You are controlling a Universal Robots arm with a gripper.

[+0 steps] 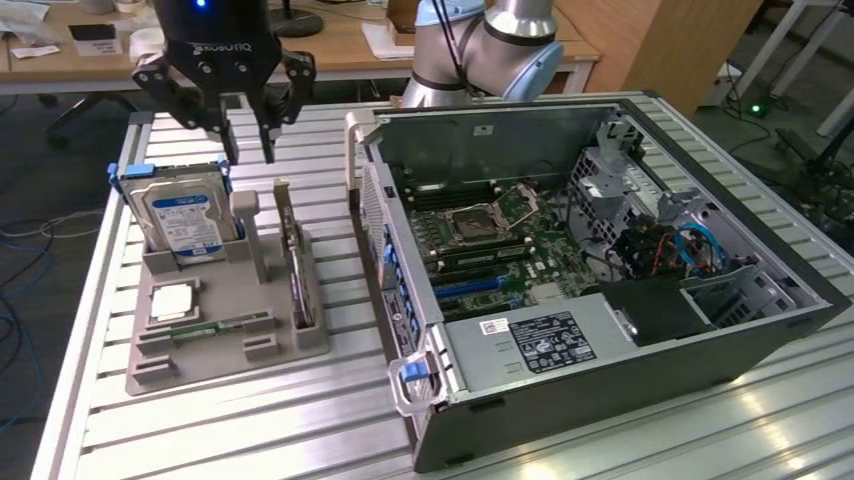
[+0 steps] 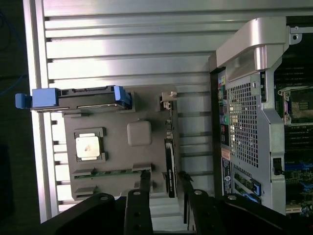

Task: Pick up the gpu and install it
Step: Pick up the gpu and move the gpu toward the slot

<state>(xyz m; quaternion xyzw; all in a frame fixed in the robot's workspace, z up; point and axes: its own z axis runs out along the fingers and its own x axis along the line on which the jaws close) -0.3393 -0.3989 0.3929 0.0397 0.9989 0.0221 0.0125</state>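
The slatted table (image 1: 240, 430) carries an open case (image 1: 601, 370) on the exterior view's right and a grey tray (image 1: 227, 375) on its left. A drive (image 1: 187, 220) stands upright at the tray's far end. The gripper (image 1: 248, 155) hovers above the tray, fingers parted and holding nothing. In the wrist view they sit to either side of the line of the gpu (image 1: 300, 280). The gpu stands on edge in a slot along the tray's side nearest the case, with its pale bracket at the far end. It looks light and stiff but fragile. A pinch across its flat faces at the top edge, near mid-length and clear of the bracket, seems safest. The smooth cooler face may slip.
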